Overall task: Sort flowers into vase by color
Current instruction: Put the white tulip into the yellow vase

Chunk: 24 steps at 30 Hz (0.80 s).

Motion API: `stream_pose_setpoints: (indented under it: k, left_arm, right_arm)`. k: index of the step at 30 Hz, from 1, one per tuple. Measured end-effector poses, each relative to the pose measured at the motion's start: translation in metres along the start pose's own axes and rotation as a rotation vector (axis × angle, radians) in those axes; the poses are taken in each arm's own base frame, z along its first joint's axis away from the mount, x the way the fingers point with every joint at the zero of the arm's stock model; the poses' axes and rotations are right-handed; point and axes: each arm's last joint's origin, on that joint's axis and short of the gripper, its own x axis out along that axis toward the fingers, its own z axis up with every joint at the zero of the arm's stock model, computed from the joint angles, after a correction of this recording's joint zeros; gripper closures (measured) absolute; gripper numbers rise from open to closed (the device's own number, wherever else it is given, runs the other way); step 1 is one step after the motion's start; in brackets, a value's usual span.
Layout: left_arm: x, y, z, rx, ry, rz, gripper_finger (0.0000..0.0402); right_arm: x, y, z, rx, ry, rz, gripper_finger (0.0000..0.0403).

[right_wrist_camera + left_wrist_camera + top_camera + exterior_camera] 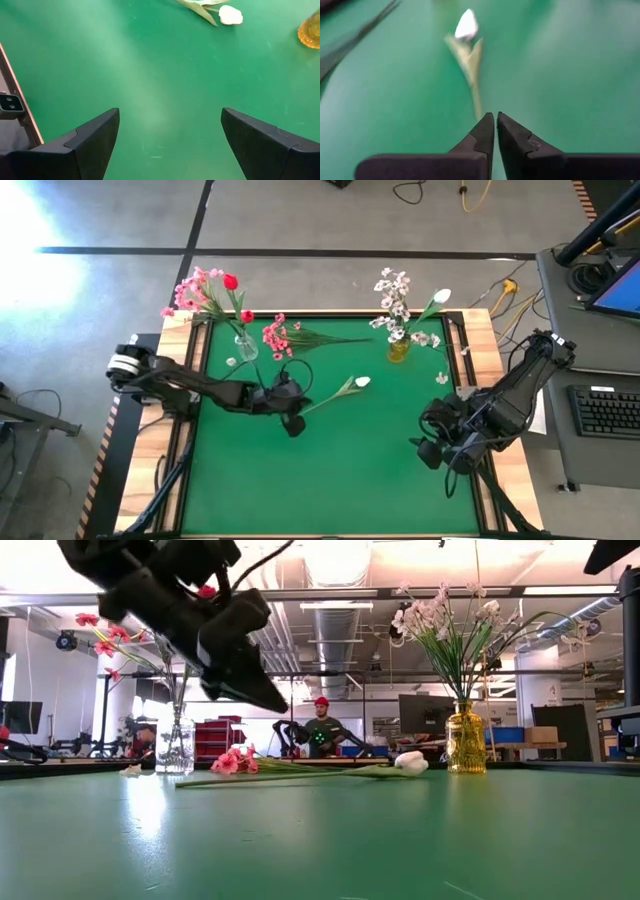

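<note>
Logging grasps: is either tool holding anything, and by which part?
The left tool is shut on nothing. The right tool is open, empty.

Both arms are dark, near-black, built of chunky jointed segments. The left arm (190,385) carries a pale grey cylindrical housing at its 9 o'clock end, and thin black cables loop over its wrist. The right arm (500,405) is black throughout, with bulky blocks at its wrist. The left gripper (495,122) has matte black wedge-shaped fingers; the right gripper (170,145) has broad, angular black fingers.
</note>
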Motion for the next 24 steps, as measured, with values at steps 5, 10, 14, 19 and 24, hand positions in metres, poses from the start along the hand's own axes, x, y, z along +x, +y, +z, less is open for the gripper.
stream_pose_setpoints:
  k: [5,10,14,19,24]
  left_arm:
    - [0.02,-0.008,-0.006,0.119,-0.116,-0.039,0.0339]
    - [0.048,-0.011,-0.016,0.127,-0.141,0.051,0.0255]
    - [0.07,-0.012,-0.022,0.154,-0.119,0.144,0.0204]
    - [0.095,-0.015,-0.027,0.177,-0.087,0.159,0.0193]
    - [0.11,-0.011,-0.03,0.14,-0.073,0.177,0.0225]
  right_arm:
    - [0.0,0.002,0.001,-0.006,-0.012,0.014,0.0062]
    - [0.001,0.001,0.0,-0.024,-0.028,0.007,0.0062]
    - [0.001,0.001,0.001,-0.03,-0.046,0.003,0.0062]
    - [0.001,0.001,0.001,-0.03,-0.054,0.002,0.0062]
    - [0.001,0.002,0.001,-0.029,-0.055,0.004,0.0062]
